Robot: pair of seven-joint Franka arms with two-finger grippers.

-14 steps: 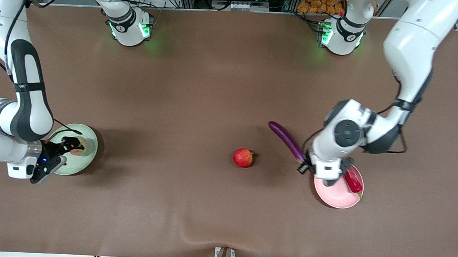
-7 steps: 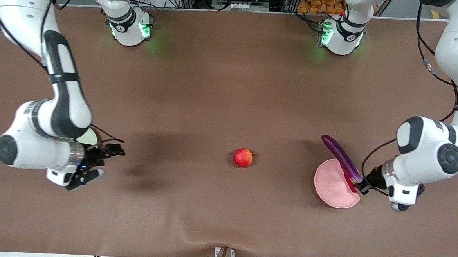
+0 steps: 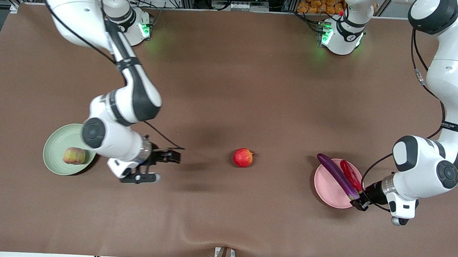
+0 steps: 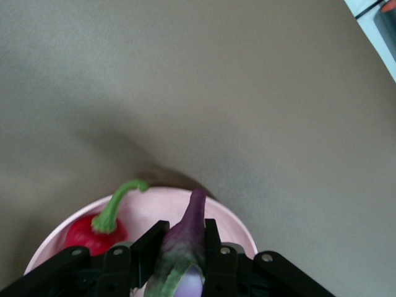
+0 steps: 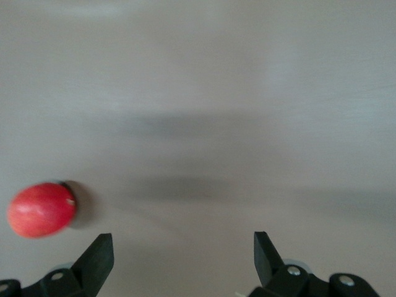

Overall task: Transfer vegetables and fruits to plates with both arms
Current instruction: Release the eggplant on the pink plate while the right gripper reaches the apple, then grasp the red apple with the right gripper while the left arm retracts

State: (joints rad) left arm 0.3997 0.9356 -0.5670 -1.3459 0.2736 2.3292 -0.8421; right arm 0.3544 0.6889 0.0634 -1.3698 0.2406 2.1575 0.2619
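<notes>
The purple eggplant [image 3: 335, 174] lies across the pale pink plate [image 3: 327, 188] beside the red pepper [image 3: 350, 174]. My left gripper [image 3: 358, 202] is shut on the eggplant's stem end [image 4: 184, 247] at the plate's rim. The round red fruit [image 3: 243, 157] sits alone mid-table, also seen in the right wrist view [image 5: 41, 209]. My right gripper [image 3: 163, 166] is open and empty, well above bare table between the pale green plate [image 3: 56, 165] and the red fruit. The lumpy yellow-pink fruit [image 3: 74, 155] rests on the green plate.
Both arm bases [image 3: 134, 25] [image 3: 341, 34] stand at the table's back edge. A ripple in the brown cloth [image 3: 208, 231] shows near the front edge.
My left gripper lowered the eggplant onto the pink plate beside the pepper. My right arm swung away from the green plate toward the red fruit, uncovering the plate and its fruit.
</notes>
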